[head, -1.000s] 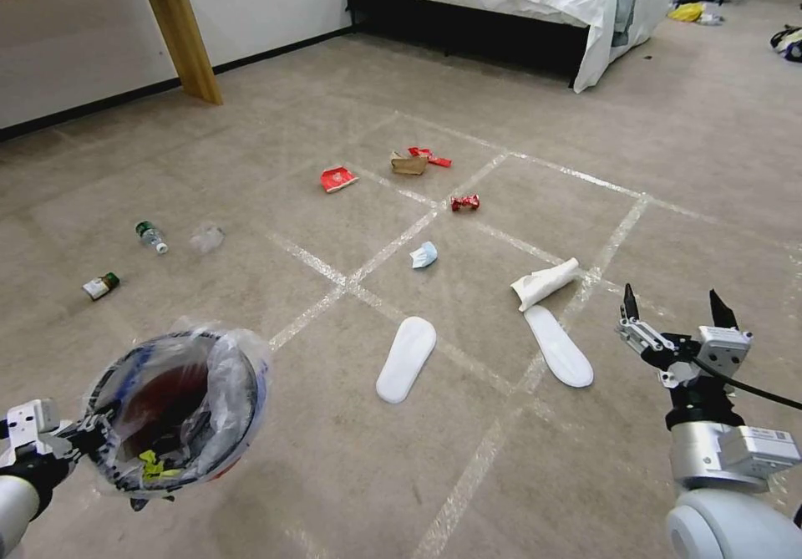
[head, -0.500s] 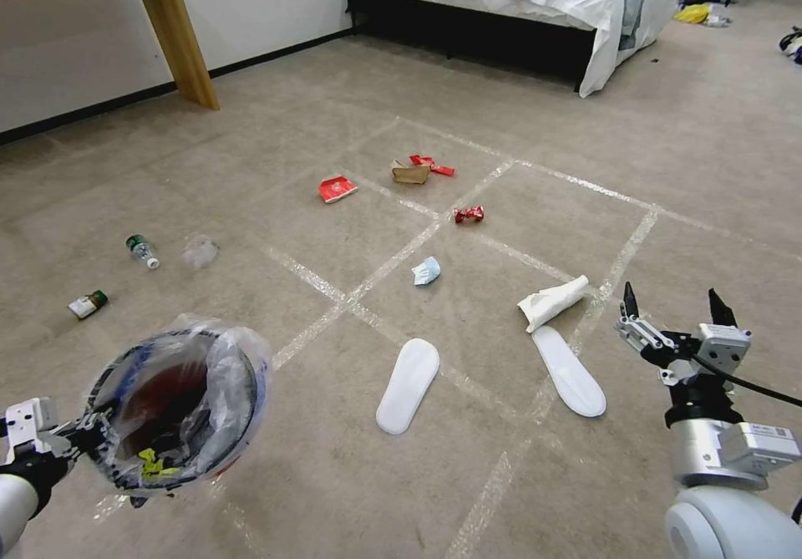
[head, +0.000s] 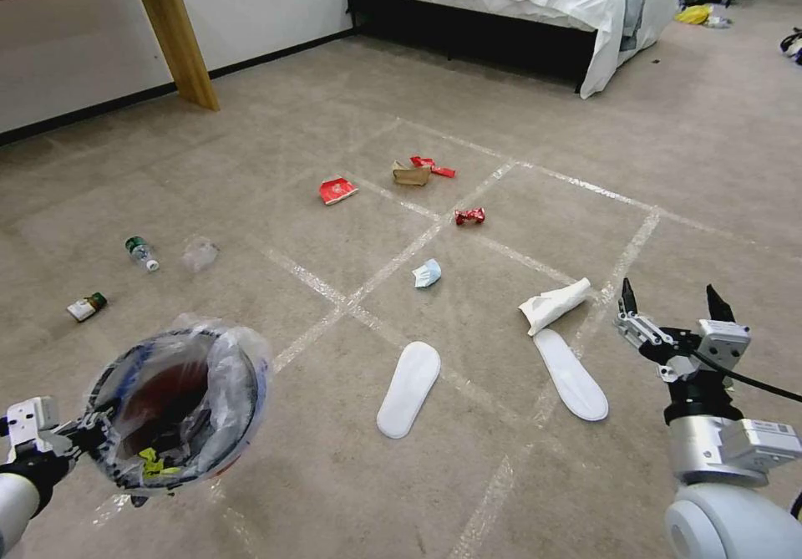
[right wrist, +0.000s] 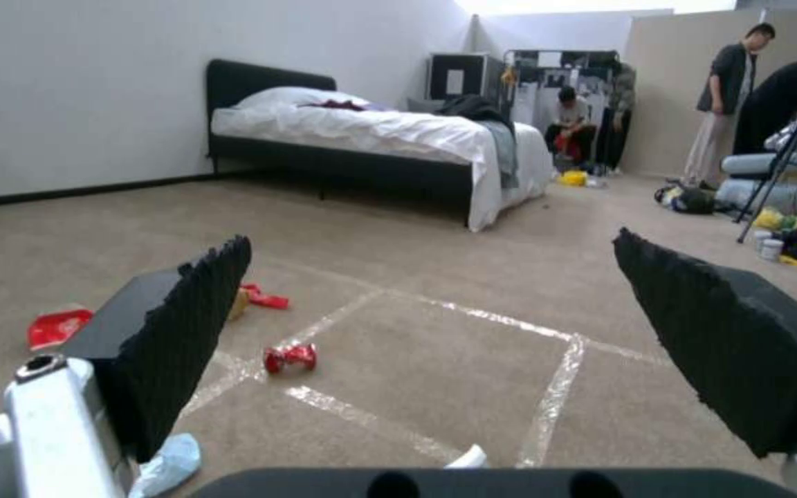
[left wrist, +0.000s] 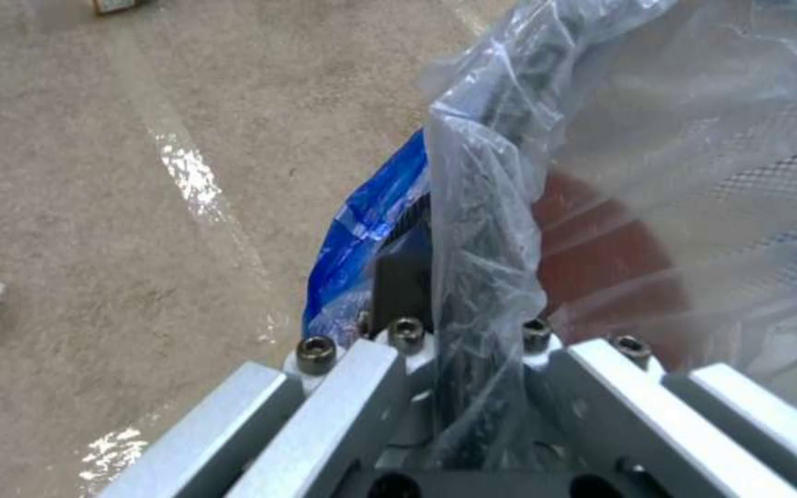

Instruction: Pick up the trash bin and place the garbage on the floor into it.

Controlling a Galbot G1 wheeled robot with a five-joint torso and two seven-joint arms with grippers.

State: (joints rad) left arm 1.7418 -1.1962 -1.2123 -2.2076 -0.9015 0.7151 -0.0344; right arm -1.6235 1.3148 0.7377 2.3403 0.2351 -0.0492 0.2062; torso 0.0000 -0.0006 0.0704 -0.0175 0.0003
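The red trash bin (head: 180,409), lined with clear plastic, is held off the carpeted floor (head: 292,475) by the left hand (head: 79,442), clamped on its rim. The right hand (head: 672,312) is poised wide open beside a white slipper (head: 572,375); collection is judged next, requiring descent.

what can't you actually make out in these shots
- Bin contents, head view: the crinkled liner veils the inside; a yellow-green scrap shows, the rest is unclear.
- Left gripper jaws, left wrist view: liner plastic covers where they clamp the bin rim.
- Small bottles far left, head view: labels too small to read.
- Mask, right wrist view: partly behind the open right gripper.
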